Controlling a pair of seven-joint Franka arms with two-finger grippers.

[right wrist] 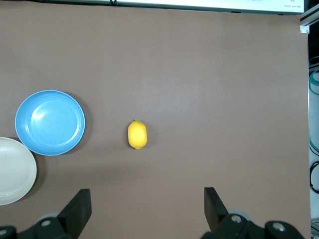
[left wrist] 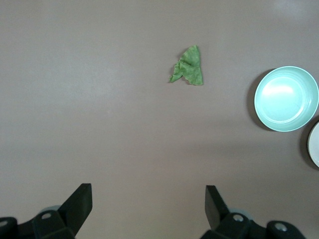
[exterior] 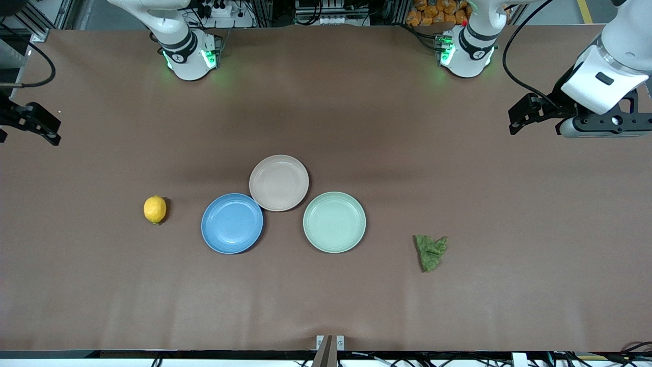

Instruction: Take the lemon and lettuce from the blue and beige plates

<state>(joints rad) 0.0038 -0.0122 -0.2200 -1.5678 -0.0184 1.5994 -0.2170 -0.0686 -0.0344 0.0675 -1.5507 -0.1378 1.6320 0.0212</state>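
Left gripper [left wrist: 148, 209] hangs high over the table's left-arm end w/ fingers spread wide, empty; right gripper [right wrist: 147, 211] does the same over the right-arm end, also spread, nothing held. I read the left as parked up high and the right as still moving up high so each wrist cam frames its target. Lemon [exterior: 155, 209] sits on bare table [exterior: 326, 306] toward the right arm's end, beside the blue plate [exterior: 232, 223], not on it. Lettuce [exterior: 430, 251] lies flat on the table toward the left arm's end, near the mint-green plate [exterior: 334, 221]. Beige plate [exterior: 279, 182] touches the blue one; all 3 plates are bare. Nothing blocks either descent, imo; the thin lettuce leaf probably needs a low pinch.
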